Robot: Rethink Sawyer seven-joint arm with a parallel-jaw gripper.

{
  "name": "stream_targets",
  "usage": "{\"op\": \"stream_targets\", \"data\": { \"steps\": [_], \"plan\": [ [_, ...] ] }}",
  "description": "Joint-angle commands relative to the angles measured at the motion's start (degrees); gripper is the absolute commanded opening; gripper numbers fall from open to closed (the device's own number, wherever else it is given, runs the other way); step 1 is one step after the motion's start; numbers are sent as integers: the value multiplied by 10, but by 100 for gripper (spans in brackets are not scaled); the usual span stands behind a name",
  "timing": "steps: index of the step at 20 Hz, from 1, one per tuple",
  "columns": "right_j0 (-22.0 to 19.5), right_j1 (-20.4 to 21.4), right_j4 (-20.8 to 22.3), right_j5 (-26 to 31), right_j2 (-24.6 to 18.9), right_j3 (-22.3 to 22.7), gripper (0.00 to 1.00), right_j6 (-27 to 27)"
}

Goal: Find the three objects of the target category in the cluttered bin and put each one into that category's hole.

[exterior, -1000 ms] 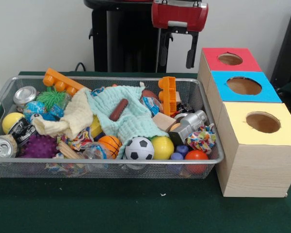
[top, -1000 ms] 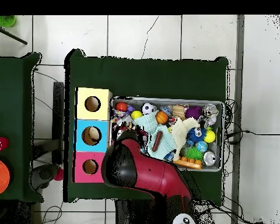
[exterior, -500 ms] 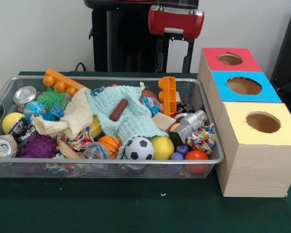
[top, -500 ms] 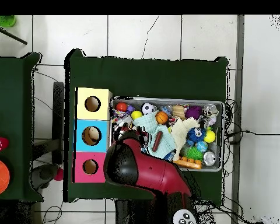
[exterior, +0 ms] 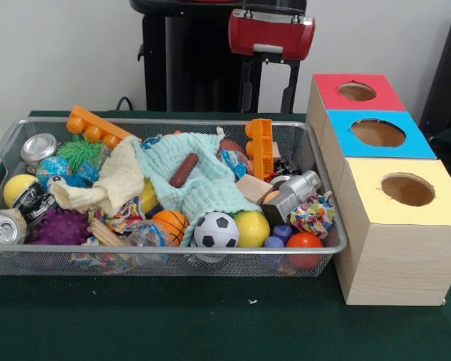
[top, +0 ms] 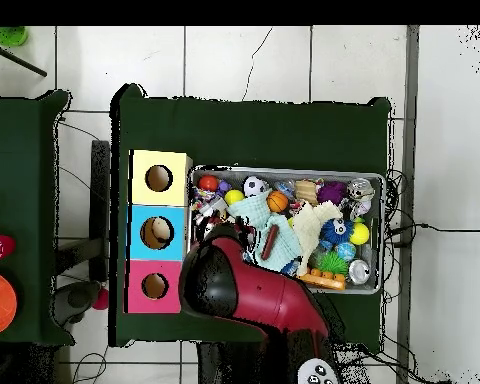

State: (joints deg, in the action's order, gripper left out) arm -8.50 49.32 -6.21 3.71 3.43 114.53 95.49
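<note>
The wire mesh bin (exterior: 173,254) lies on the green table, full of toys; it also shows in the overhead view (top: 284,171). One multicolour fabric piece (exterior: 313,215) lies at its front right corner, by the box side (top: 211,206). Another patterned piece (exterior: 125,219) lies beside the small orange ball, partly buried. A third is not clear to see. The yellow-topped box's hole (exterior: 407,189) is at the right (top: 159,178). My gripper (exterior: 267,90) hangs open and empty above the bin's far right edge, apart from everything.
The blue-topped box (exterior: 377,133) and red-topped box (exterior: 356,92) stand behind the yellow one. A mint-green cloth (exterior: 203,180) and a pale-yellow cloth (exterior: 116,180) cover the bin's middle. Balls, cans and orange bricks lie around them. My arm (top: 234,295) hides the bin's near corner in the overhead view.
My gripper has shifted slightly to the picture's left and a little downward in the front view. Nothing in the bin has moved.
</note>
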Motion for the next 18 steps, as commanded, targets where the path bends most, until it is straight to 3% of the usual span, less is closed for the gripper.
{"op": "stream_targets", "data": {
  "steps": [1, 3, 5, 9, 10, 12, 14, 18],
  "plan": [
    [-24, -11, 9, 64, -17, -30, 100, 59],
    [-40, -1, 18, 58, -33, -17, 100, 50],
    [-92, 56, 40, 49, -54, 33, 100, 30],
    [-300, 217, 70, 93, -168, 191, 100, -106],
    [-336, 241, 75, 103, -181, 211, 100, -140],
    [-387, 268, 88, 121, -192, 234, 100, -182],
    [-457, 286, 94, 110, -250, 265, 100, -192],
    [-542, 277, 133, 83, -334, 290, 100, -165]
  ]
}}
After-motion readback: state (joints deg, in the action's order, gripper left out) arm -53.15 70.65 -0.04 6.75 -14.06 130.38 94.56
